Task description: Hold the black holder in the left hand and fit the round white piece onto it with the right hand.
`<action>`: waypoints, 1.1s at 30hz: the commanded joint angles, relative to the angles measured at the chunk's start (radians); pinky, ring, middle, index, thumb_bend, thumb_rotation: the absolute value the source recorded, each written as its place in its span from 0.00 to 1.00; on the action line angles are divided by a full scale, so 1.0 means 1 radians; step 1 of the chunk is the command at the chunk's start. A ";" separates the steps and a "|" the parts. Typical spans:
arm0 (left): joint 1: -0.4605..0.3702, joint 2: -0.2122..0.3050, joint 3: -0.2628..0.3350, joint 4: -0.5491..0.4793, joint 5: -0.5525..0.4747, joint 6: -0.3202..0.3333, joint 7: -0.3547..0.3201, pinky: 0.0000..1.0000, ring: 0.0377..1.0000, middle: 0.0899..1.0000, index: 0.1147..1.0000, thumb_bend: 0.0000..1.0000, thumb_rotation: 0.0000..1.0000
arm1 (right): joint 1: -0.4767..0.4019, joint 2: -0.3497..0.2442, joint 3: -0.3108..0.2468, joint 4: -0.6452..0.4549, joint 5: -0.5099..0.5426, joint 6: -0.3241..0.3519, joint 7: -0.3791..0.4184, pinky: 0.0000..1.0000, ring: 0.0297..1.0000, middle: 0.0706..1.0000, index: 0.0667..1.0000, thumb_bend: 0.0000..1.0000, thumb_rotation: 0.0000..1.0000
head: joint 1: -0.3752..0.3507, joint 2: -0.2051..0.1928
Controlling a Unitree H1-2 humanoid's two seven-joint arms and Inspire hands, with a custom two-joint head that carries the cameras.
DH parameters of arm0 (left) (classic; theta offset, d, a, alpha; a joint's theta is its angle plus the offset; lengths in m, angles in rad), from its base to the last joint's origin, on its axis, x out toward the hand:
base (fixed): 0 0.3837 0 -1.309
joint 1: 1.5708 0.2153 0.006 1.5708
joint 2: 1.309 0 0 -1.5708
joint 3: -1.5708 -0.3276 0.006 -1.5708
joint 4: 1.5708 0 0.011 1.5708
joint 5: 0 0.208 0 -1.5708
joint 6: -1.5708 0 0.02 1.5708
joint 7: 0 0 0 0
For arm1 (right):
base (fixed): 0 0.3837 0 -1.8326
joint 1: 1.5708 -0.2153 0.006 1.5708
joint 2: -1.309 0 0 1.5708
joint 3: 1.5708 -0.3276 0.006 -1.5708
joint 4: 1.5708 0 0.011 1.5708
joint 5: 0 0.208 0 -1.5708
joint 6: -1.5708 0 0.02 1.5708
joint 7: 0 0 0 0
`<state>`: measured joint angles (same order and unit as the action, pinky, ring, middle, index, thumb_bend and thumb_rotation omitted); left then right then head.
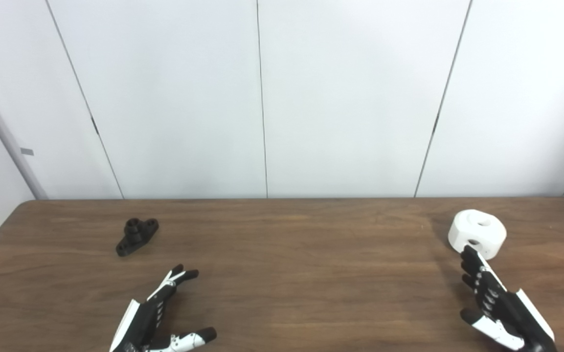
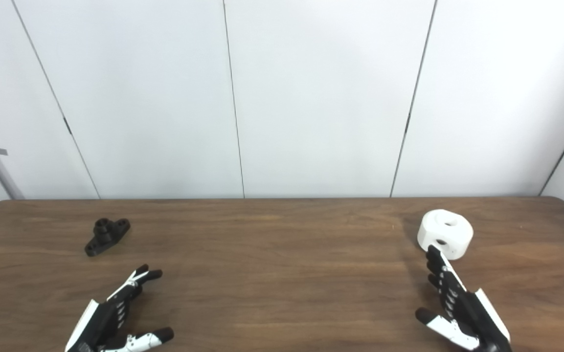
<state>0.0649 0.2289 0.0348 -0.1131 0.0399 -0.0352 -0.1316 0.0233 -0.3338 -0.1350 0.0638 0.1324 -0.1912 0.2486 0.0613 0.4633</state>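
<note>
The black holder (image 1: pixel 137 235) lies on the wooden table (image 1: pixel 282 274) at the left, a flat flange with a short round boss standing up from it. My left hand (image 1: pixel 157 313) rests near the front edge, below and right of the holder, open and apart from it. The round white piece (image 1: pixel 477 233), a thick disc with a hole on top and one in its side, sits at the right. My right hand (image 1: pixel 499 305) is open just in front of it, its fingertips (image 1: pixel 468 253) almost at the disc's near wall; contact cannot be told.
White wall panels (image 1: pixel 262 98) rise straight behind the table's far edge. A grey rail (image 1: pixel 3 132) slants down the wall at the far left. Bare wood lies between the two hands.
</note>
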 commanded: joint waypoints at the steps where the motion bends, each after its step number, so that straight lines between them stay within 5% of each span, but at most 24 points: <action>1: 0.009 0.009 0.004 -0.003 0.011 0.016 0.007 1.00 1.00 1.00 0.83 0.94 0.25 | 0.044 0.013 0.005 0.035 0.020 -0.020 0.006 1.00 1.00 1.00 1.00 1.00 0.60 | 0.000 0.001; 13: 0.011 -0.006 0.009 -0.019 0.048 0.010 0.040 1.00 1.00 1.00 0.81 0.95 0.28 | 0.050 0.008 -0.001 0.019 0.020 -0.005 0.004 1.00 1.00 1.00 1.00 1.00 0.60 | 0.029 0.022; 21: 0.007 -0.069 0.033 -0.087 0.193 -0.029 0.153 0.97 1.00 1.00 0.75 0.86 0.23 | 0.053 -0.004 -0.009 0.011 0.016 0.006 0.005 0.99 1.00 1.00 1.00 1.00 0.62 | 0.056 0.034; 30: -0.055 -0.122 0.094 -0.155 0.390 -0.006 0.319 1.00 1.00 1.00 0.68 0.86 0.20 | 0.064 -0.014 -0.021 -0.002 0.046 0.029 0.019 1.00 1.00 1.00 1.00 1.00 0.61 | 0.098 0.036; 33: -0.090 -0.126 0.121 -0.178 0.445 0.050 0.353 1.00 1.00 1.00 0.67 0.87 0.22 | 0.064 -0.020 -0.019 0.008 0.040 0.009 0.022 1.00 1.00 1.00 1.00 1.00 0.62 | 0.110 0.036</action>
<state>0.0135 0.0962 0.1397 -0.2465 0.4516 0.0065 0.1871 0.0532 -0.3513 -0.1526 0.0416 0.1718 -0.1663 0.2715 0.1687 0.4985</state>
